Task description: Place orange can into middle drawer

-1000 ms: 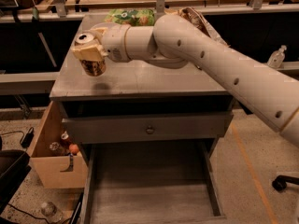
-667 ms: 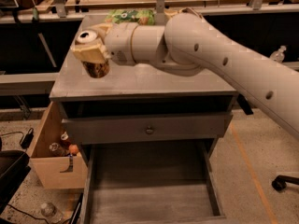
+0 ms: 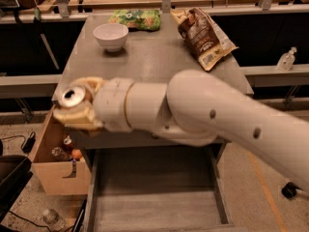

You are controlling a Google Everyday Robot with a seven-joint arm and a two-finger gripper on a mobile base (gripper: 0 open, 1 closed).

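Note:
My gripper (image 3: 72,106) is shut on the orange can (image 3: 72,96); only the can's silver top shows between the pale fingers. It is held in the air at the front left corner of the grey cabinet top (image 3: 154,57), above and left of the middle drawer (image 3: 154,197). The drawer is pulled open below, with a flat plank bottom and low side walls. My white arm crosses the frame from the right and hides the cabinet's front edge and drawer fronts.
A white bowl (image 3: 111,35), a green snack bag (image 3: 135,19) and a brown chip bag (image 3: 205,32) lie at the back of the cabinet top. A cardboard box (image 3: 58,163) with bottles stands left of the cabinet. A spray bottle (image 3: 287,60) stands at right.
The gripper has carried the can off the cabinet top, toward the front left edge and lower, closer to the camera. The arm now covers the cabinet's front.

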